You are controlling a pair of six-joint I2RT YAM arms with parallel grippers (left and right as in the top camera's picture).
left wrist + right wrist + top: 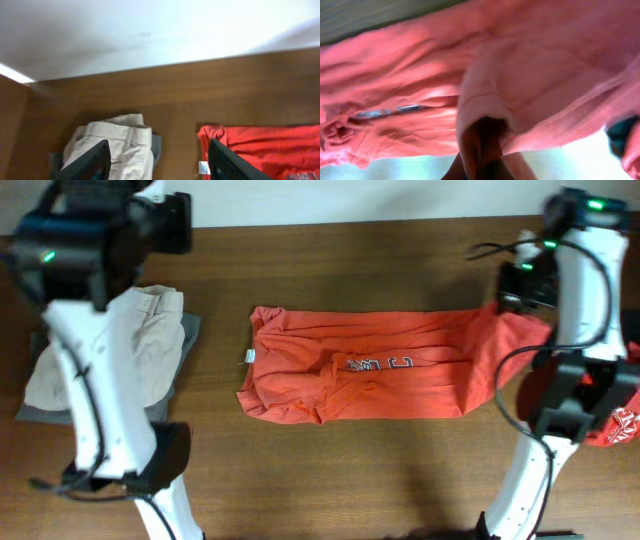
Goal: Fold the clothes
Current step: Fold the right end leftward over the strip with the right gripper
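Orange-red cotton, the T-shirt point(370, 365) lies stretched crosswise in the middle of the wooden table point(350, 480). It is gathered into a long rumpled band, with part of its navy and white print showing near the middle and a small white tag point(250, 356) at the end toward the left arm. The T-shirt's other end rises off the table into the right gripper point(487, 150), whose jaws are clamped on a bunched fold of the cloth. Just past that raised end, partly behind the right arm, lies a red shirt point(622, 425) with white print. Well apart from the T-shirt's tagged end, a beige garment point(110, 350) is heaped on a grey garment point(192, 330). The left gripper point(157, 162) hangs released, fingers spread with nothing between them; its wrist view shows that heap behind one finger and the T-shirt's tagged end behind the other.
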